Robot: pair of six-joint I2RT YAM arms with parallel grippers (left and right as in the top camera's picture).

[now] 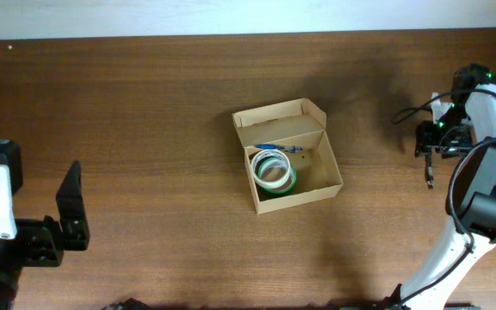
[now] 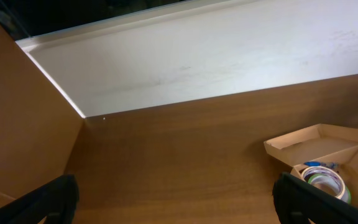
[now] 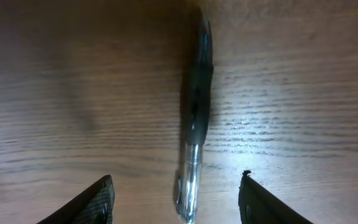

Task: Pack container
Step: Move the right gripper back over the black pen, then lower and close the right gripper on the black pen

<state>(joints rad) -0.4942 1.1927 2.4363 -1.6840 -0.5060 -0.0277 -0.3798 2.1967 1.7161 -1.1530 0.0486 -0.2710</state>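
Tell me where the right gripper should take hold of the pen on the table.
Grip the pen on its dark barrel at mid-length, from straight above: it lies flat on the table, long and thin, so the fingers close across its narrow width.

Tape rolls point(image 1: 273, 172) inside container point(image 1: 281, 122); pen point(image 3: 197, 106) on table point(image 1: 145, 129), well right
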